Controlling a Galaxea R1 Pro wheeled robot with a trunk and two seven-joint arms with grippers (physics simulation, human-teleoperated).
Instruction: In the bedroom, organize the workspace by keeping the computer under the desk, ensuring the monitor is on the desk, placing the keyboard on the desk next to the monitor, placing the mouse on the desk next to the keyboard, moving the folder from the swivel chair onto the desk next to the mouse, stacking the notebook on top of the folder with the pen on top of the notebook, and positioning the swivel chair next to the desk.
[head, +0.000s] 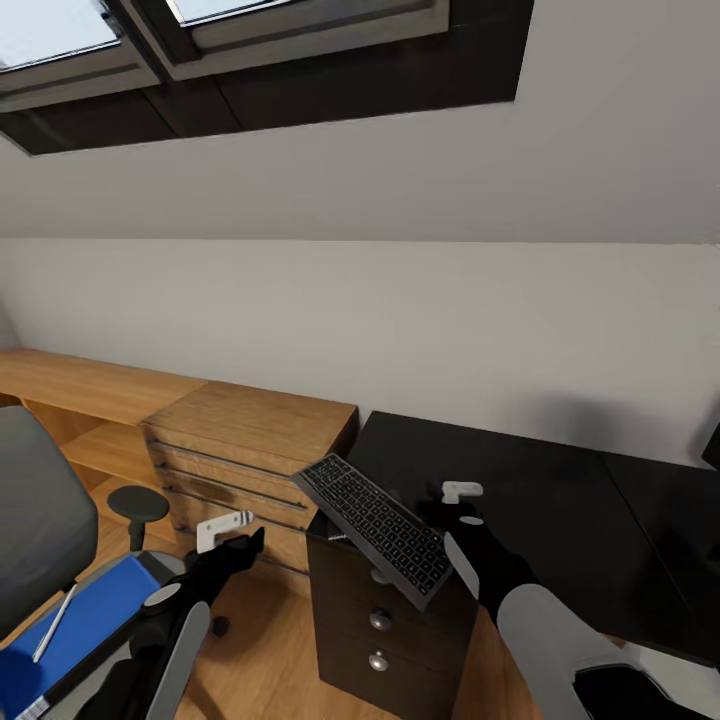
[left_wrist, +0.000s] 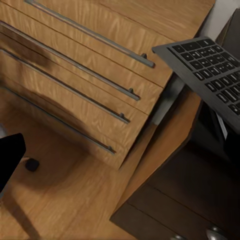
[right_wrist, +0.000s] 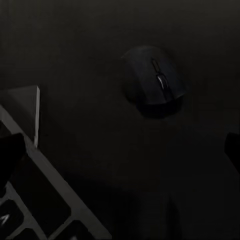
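The black right arm with its pale grey forearm shell is reaching forward and up, and its black two-fingered right gripper (head: 452, 545) is open beside the slim silver-grey keyboard with dark keys (head: 380, 527) — tilted, it seems. The matching left arm is extending forward, lower; its left gripper (head: 240, 541) is hanging free — fingers probably parted.

Head view: the swivel chair (head: 35, 500) and the blue folder (head: 75, 625) are running off the left edge, and the monitor (head: 712, 445) is showing only a sliver at the right edge. The keyboard (head: 385, 528) is covering the right gripper's (head: 458, 515) fingertips, but the right wrist view is showing its fingers apart. Right wrist view: the mouse (right_wrist: 154, 75) is fading into the dark desk (right_wrist: 90, 60).
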